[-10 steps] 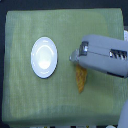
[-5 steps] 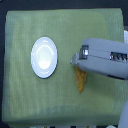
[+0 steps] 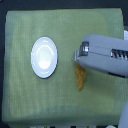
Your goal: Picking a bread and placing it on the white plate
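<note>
The white plate (image 3: pixel 44 57) lies on the green cloth at the exterior view's left of centre, with nothing on it. The bread (image 3: pixel 79 80), golden-orange and narrow, lies on the cloth to the plate's right, pointing toward the near edge. Its upper end is hidden under my gripper (image 3: pixel 78 56), a grey body reaching in from the exterior view's right. The gripper's tip sits over the bread's top end, a short gap from the plate's rim. The fingers are blurred, and I cannot make out whether they are closed on the bread.
A green cloth (image 3: pixel 30 100) covers the whole table. Its dark edges show at the top and bottom of the exterior view. The arm fills the right side of the view.
The gripper has stayed over the bread's upper end with only a slight shift. The plate is where it was, but the bread has shifted slightly toward the far edge.
</note>
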Available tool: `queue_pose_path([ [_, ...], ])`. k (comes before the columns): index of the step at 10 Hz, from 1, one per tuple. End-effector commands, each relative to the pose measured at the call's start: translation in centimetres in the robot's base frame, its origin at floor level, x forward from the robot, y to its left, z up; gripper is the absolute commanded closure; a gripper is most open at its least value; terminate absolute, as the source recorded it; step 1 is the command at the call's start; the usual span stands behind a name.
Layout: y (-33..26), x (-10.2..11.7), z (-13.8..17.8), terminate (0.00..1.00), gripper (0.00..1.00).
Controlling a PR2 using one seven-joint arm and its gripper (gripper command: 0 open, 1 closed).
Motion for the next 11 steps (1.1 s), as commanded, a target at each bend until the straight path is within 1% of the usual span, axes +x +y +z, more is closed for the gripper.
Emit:
queue_pose_path([
  [1, -0.4, 0.4, 0.7, 0.00, 1.00],
  [3, -0.5, 0.4, 0.9, 0.00, 1.00],
  [5, -0.6, 0.5, 2.6, 0.00, 1.00],
  [6, -0.8, 0.6, 4.7, 0.00, 1.00],
  [7, -0.3, 1.7, 8.7, 0.00, 1.00],
  [8, 0.7, 2.7, 10.8, 0.00, 1.00],
  [10, 3.5, 5.6, 14.7, 0.00, 1.00],
  [11, 4.7, 6.2, 15.3, 0.00, 1.00],
])
